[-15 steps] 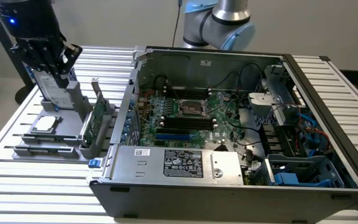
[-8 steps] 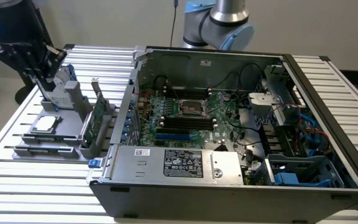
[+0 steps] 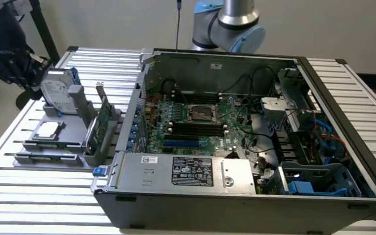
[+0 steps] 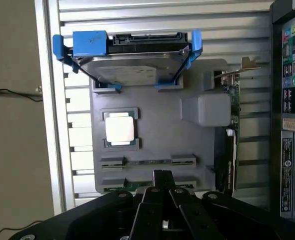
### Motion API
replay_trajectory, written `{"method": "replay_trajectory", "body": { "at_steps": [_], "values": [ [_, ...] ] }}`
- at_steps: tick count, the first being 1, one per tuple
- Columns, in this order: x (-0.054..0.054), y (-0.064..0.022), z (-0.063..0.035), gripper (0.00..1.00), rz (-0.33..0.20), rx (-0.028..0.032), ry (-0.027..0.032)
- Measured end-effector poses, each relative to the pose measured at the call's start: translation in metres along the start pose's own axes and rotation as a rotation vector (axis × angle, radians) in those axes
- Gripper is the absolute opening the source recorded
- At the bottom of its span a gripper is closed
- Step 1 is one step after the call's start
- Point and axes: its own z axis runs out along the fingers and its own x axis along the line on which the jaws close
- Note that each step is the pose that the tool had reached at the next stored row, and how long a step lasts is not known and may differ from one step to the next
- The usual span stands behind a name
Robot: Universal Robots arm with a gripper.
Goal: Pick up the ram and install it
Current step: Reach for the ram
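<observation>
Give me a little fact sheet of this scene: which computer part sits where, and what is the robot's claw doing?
setting: open computer case on a slatted metal table
parts tray: gray, at the exterior view's left of the case
ram: green stick lying in the tray slot nearest the gripper
other parts in tray: hard drive in a blue bracket, processor chip, expansion card
gripper: shut, holding nothing, above the ram's end of the tray
task state: ram not yet picked up

Open computer case (image 3: 240,208) beside a grey holder (image 4: 157,135) with hard drive (image 4: 130,70), processor chip (image 4: 119,128), expansion card (image 3: 102,125)
</observation>
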Motion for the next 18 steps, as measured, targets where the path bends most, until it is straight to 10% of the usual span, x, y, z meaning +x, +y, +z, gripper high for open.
{"method": "replay_trajectory", "body": {
  "at_steps": [18],
  "values": [
    [0.007, -0.0377, 0.0073, 0.11, -0.026, 0.0008, 0.0144]
  ]
}}
